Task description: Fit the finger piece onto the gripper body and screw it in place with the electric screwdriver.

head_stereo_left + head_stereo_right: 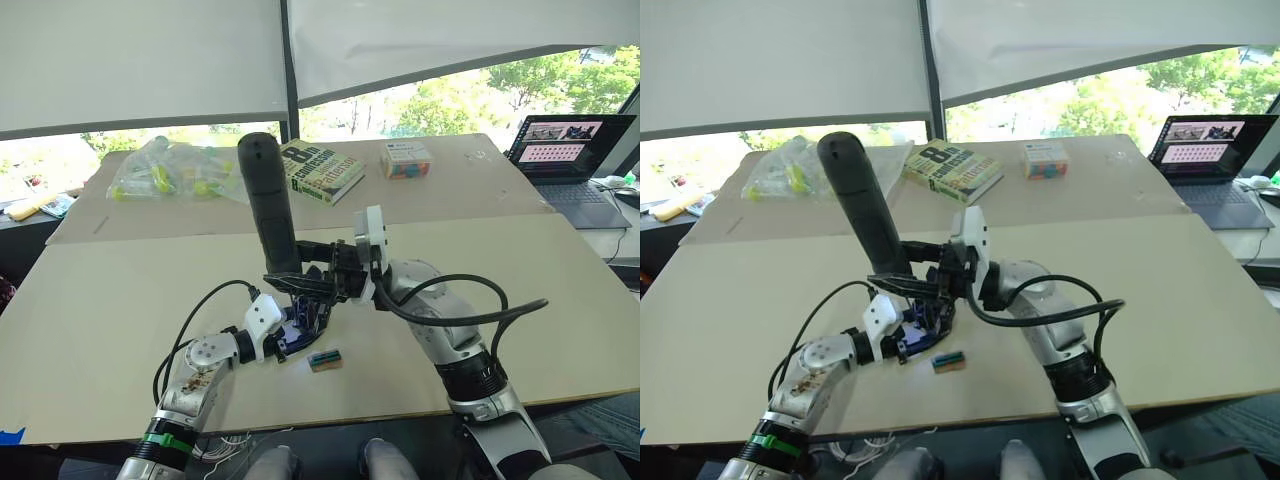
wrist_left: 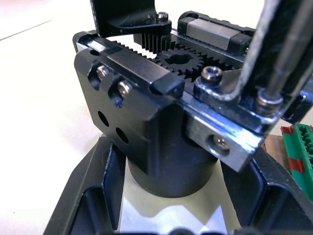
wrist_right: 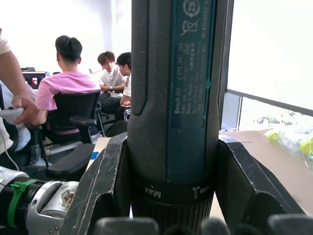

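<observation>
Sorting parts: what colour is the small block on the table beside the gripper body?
Green with red ends, clearest in the left wrist view.

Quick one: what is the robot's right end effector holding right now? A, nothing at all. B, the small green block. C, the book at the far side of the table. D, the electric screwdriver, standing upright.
D: the right end effector is clamped around the electric screwdriver, which stands upright over the gripper body.

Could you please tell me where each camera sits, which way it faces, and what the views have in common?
Left eye and right eye views: on the head, looking forward and down at the beige table; both arms show.
Left wrist view: on the left arm, looking closely at the black geared gripper body between the left gripper fingers.
Right wrist view: on the right arm, looking along the thick black electric screwdriver clamped by the right gripper; seated people behind.
Shared: the head views also show the screwdriver, upright over the gripper body.
</observation>
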### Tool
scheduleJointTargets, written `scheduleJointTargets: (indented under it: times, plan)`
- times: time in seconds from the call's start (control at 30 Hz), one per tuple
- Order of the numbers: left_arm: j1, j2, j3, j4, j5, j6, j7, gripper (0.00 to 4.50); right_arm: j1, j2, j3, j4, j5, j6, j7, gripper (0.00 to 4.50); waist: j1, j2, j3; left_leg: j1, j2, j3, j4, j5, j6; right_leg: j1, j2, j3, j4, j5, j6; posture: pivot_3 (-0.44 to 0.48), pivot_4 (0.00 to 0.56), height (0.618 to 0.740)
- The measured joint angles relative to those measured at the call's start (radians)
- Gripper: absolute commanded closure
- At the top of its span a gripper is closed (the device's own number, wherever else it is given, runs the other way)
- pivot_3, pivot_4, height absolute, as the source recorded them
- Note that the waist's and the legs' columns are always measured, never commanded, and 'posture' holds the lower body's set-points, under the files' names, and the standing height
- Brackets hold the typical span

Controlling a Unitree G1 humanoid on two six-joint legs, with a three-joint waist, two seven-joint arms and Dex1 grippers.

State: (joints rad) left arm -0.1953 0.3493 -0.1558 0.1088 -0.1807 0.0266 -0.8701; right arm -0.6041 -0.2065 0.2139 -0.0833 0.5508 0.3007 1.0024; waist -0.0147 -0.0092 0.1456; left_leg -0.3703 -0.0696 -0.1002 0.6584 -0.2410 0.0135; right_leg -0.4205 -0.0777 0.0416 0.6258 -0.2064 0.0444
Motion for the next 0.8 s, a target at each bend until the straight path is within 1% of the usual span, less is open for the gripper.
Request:
scheduleJointTargets:
  times: [0.3, 0.5, 0.57, 0.6, 0.63, 0.67, 0.73, 0.8]
  plan:
    - [-0.011, -0.02, 0.0, 0.036, -0.001, -0.034, 0.016, 2.21, -0.056, 0.008, -0.071, -0.016, 0.097, 0.007, 0.067, 2.55, 0.003, 0.0, 0.004, -0.002, 0.0, 0.0, 0.0, 0.0, 0.0, -0.001, 0.0, 0.0, 0.0, 0.001, -0.001, 0.0, 0.15, 0.74]
    - [-0.026, -0.032, 0.0, 0.065, -0.001, -0.051, 0.02, 2.21, -0.057, -0.014, -0.079, -0.063, 0.158, 0.05, 0.091, 2.55, 0.004, 0.0, 0.004, -0.002, 0.0, 0.0, 0.0, 0.0, 0.0, -0.001, 0.0, 0.0, 0.0, 0.0, -0.001, 0.0, 0.15, 0.74]
    - [-0.026, -0.037, 0.002, 0.068, -0.004, -0.051, 0.021, 1.13, -0.057, -0.038, -0.088, -0.086, 0.187, 0.081, 0.101, 2.55, 0.005, 0.0, 0.005, -0.002, 0.0, 0.0, 0.0, 0.0, 0.0, -0.001, 0.0, 0.0, 0.0, 0.0, 0.0, 0.0, 0.15, 0.74]
    - [-0.026, -0.039, 0.003, 0.072, -0.005, -0.05, 0.024, 0.79, -0.057, -0.051, -0.095, -0.097, 0.204, 0.095, 0.104, 2.55, 0.004, 0.0, 0.005, -0.003, 0.0, 0.0, 0.0, 0.0, 0.0, -0.001, 0.0, 0.0, 0.0, 0.0, 0.0, 0.0, 0.15, 0.74]
    - [-0.026, -0.039, 0.005, 0.071, -0.008, -0.05, 0.025, 0.29, -0.057, -0.069, -0.111, -0.115, 0.228, 0.12, 0.105, 2.55, 0.004, 0.0, 0.005, -0.003, 0.0, 0.0, 0.0, 0.0, 0.0, -0.002, 0.0, 0.0, 0.0, 0.0, 0.0, 0.0, 0.15, 0.74]
    - [-0.024, -0.039, 0.007, 0.071, -0.01, -0.05, 0.025, 0.02, -0.058, -0.088, -0.124, -0.129, 0.251, 0.136, 0.105, 2.55, 0.004, 0.0, 0.005, -0.003, 0.0, 0.0, 0.0, 0.0, 0.0, -0.002, 0.0, 0.0, 0.0, 0.0, 0.0, 0.0, 0.15, 0.74]
    - [-0.018, -0.038, 0.014, 0.065, -0.015, -0.051, 0.025, 0.02, -0.062, -0.116, -0.155, -0.158, 0.291, 0.17, 0.102, 2.55, 0.003, 0.0, 0.006, -0.003, 0.0, 0.0, 0.0, 0.0, 0.0, -0.002, 0.0, 0.0, 0.0, 0.0, 0.0, 0.0, 0.15, 0.74]
    - [-0.001, -0.03, 0.022, 0.046, -0.024, -0.051, 0.025, 0.02, -0.082, -0.169, -0.185, -0.187, 0.346, 0.228, 0.095, 2.55, 0.0, 0.0, 0.008, -0.005, 0.001, 0.0, 0.0, 0.0, 0.0, -0.004, 0.0, 0.0, -0.001, 0.0, 0.0, 0.0, 0.15, 0.74]
